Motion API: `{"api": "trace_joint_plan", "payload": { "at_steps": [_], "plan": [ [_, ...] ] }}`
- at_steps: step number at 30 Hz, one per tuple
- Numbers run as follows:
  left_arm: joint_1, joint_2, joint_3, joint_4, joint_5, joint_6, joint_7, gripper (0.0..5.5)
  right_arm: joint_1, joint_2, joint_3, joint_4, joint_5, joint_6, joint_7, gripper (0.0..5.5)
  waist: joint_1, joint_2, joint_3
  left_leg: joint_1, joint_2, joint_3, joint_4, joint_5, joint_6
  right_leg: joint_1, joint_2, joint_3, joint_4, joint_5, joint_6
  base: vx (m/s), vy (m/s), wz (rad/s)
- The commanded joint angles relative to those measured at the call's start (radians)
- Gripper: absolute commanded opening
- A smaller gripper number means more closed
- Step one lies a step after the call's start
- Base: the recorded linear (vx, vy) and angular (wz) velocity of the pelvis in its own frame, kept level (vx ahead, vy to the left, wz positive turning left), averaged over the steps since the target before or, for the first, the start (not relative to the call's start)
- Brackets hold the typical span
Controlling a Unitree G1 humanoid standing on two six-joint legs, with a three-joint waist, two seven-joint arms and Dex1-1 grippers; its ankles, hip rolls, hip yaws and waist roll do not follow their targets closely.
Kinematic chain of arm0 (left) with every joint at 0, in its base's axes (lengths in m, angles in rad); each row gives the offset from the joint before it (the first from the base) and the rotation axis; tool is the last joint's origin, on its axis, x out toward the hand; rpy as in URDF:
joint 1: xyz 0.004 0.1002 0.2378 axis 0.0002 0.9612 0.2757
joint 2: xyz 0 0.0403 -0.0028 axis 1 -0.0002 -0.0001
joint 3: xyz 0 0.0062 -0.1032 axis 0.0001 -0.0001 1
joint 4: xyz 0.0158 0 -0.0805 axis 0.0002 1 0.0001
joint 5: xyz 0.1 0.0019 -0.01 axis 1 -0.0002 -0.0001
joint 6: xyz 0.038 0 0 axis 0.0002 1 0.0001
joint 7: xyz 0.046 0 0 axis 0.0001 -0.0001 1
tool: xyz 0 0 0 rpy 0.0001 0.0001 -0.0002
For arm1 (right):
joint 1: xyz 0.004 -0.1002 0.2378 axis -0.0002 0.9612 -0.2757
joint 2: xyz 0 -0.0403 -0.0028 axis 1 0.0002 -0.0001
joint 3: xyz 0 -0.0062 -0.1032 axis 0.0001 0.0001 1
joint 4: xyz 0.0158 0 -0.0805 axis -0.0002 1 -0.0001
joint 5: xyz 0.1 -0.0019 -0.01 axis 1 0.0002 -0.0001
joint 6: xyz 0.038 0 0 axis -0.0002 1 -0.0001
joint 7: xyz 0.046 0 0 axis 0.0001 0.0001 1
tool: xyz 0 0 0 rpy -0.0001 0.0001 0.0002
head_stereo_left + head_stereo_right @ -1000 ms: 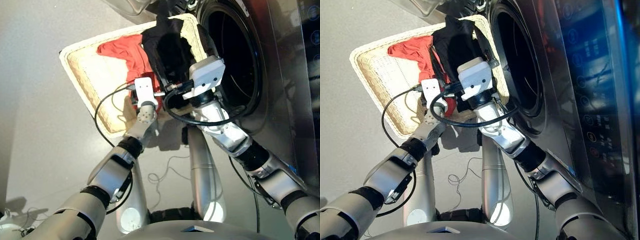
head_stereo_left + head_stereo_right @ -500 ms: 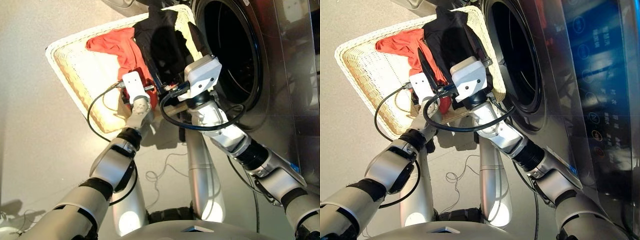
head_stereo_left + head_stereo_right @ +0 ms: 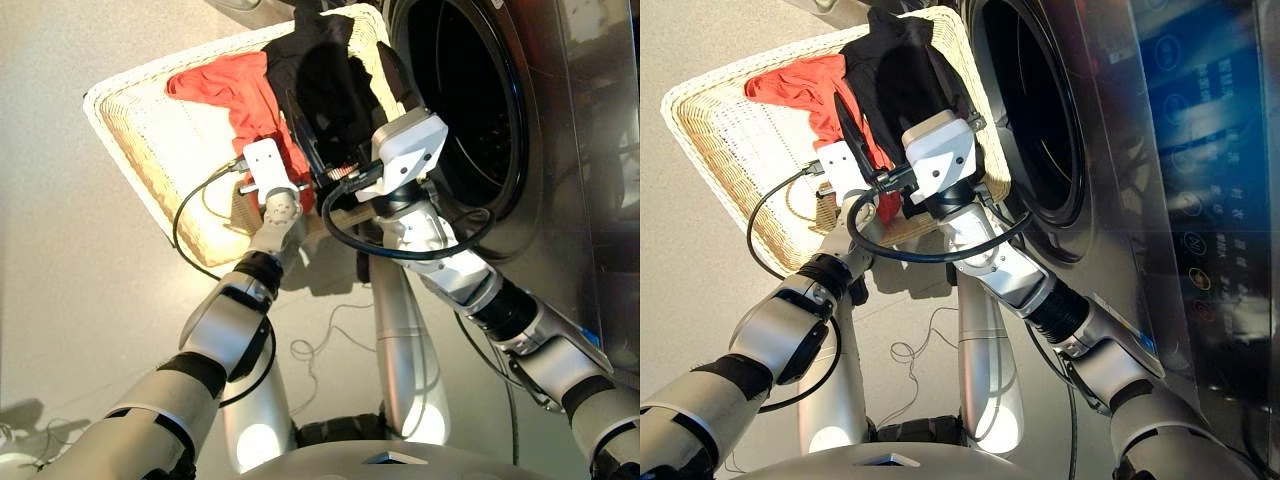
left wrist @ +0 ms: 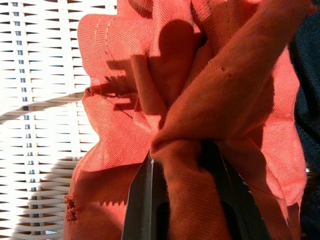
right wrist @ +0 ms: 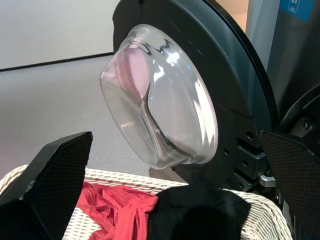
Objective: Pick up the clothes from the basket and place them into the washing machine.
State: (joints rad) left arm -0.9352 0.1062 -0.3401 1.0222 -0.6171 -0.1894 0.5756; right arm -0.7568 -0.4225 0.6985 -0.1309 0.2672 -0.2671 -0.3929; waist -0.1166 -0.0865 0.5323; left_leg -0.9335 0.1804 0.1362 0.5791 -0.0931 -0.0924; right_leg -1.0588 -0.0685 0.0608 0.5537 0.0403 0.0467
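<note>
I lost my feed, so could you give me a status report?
Left pincer shut on red-orange garment. Right pincer open, above basket. Washer door open.

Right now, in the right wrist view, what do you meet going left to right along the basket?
Pale cream woven wicker basket rim → red-orange fabric garment → black fabric garment → dark grey washing machine body. Above them, the open door's clear glass bowl spans the middle.

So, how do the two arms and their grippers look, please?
Both arms are silver-grey shells with black joint bands. The left gripper has thin black fingers; the right gripper has broad black fingers with a fine mesh texture. White camera boxes sit on both wrists, each with a looping black cable.
</note>
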Motion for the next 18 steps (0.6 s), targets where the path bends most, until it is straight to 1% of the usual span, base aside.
{"api": "trace_joint_plan", "payload": {
  "at_steps": [1,5,9,11,12,13,14,15,16,18],
  "plan": [
    [-0.017,-0.025,-0.004,0.042,0.030,-0.006,0.003,0.00,0.012,-0.020,-0.016,-0.146,0.022,-0.059,0.011,5.50,0.000,-0.010,-0.043,-0.050,0.031,-0.046,0.008,0.060,-0.029,0.011,-0.037,0.037,0.041,-0.038,0.089,0.000,0.000,0.000],
    [-0.013,-0.025,-0.002,0.037,0.034,-0.007,0.001,0.00,0.023,-0.022,-0.022,-0.148,0.021,-0.058,0.014,5.50,0.000,-0.009,-0.042,-0.052,0.031,-0.043,0.006,0.060,-0.029,0.012,-0.038,0.038,0.037,-0.036,0.091,0.000,0.000,0.000],
    [0.010,-0.024,-0.011,0.001,0.039,-0.020,-0.003,0.00,0.033,-0.024,-0.029,-0.142,0.009,-0.055,0.014,5.50,0.003,-0.007,-0.041,-0.048,0.027,-0.040,0.001,0.063,-0.027,0.018,-0.041,0.037,0.029,-0.032,0.092,0.000,0.000,0.000],
    [0.055,-0.017,-0.034,-0.084,0.053,-0.041,-0.001,0.00,0.053,-0.035,-0.051,-0.131,-0.005,-0.047,0.008,5.50,0.008,0.000,-0.040,-0.041,0.021,-0.041,-0.012,0.068,-0.025,0.026,-0.045,0.034,0.021,-0.028,0.094,0.000,0.000,0.000],
    [0.056,-0.017,-0.035,-0.085,0.054,-0.041,0.000,0.00,0.054,-0.034,-0.051,-0.131,-0.005,-0.047,0.008,5.50,0.008,0.000,-0.040,-0.040,0.021,-0.041,-0.012,0.068,-0.025,0.026,-0.045,0.034,0.021,-0.028,0.094,0.000,0.000,0.000],
    [0.071,-0.012,-0.047,-0.128,0.060,-0.052,0.002,0.00,0.060,-0.036,-0.057,-0.124,-0.009,-0.046,0.004,5.50,0.010,0.003,-0.040,-0.038,0.018,-0.043,-0.016,0.069,-0.024,0.029,-0.047,0.032,0.018,-0.027,0.094,0.000,0.000,0.000],
    [0.121,0.017,-0.068,-0.230,0.087,-0.067,0.002,0.00,0.075,-0.045,-0.079,-0.112,-0.032,-0.037,-0.008,5.50,0.015,0.011,-0.040,-0.028,0.014,-0.045,-0.032,0.074,-0.022,0.039,-0.050,0.031,0.007,-0.023,0.095,0.000,0.000,0.000],
    [0.156,0.037,-0.066,-0.296,0.080,-0.084,0.002,0.00,0.087,-0.048,-0.094,-0.104,-0.032,-0.033,-0.011,5.50,0.020,0.015,-0.039,-0.020,0.010,-0.045,-0.042,0.076,-0.021,0.049,-0.052,0.029,0.000,-0.021,0.095,0.000,0.000,0.000],
    [0.157,0.037,-0.066,-0.297,0.080,-0.084,0.003,0.00,0.088,-0.047,-0.094,-0.104,-0.032,-0.033,-0.011,5.50,0.020,0.015,-0.039,-0.019,0.010,-0.045,-0.043,0.076,-0.021,0.049,-0.052,0.029,-0.001,-0.020,0.095,0.000,0.000,0.000],
    [0.221,0.065,-0.066,-0.434,0.059,-0.115,0.005,0.00,0.110,-0.054,-0.121,-0.092,-0.042,-0.024,-0.022,5.50,0.031,0.022,-0.034,-0.004,0.001,-0.042,-0.067,0.083,-0.021,0.064,-0.058,0.027,-0.019,-0.015,0.097,0.000,0.000,0.000]
  ]
}}
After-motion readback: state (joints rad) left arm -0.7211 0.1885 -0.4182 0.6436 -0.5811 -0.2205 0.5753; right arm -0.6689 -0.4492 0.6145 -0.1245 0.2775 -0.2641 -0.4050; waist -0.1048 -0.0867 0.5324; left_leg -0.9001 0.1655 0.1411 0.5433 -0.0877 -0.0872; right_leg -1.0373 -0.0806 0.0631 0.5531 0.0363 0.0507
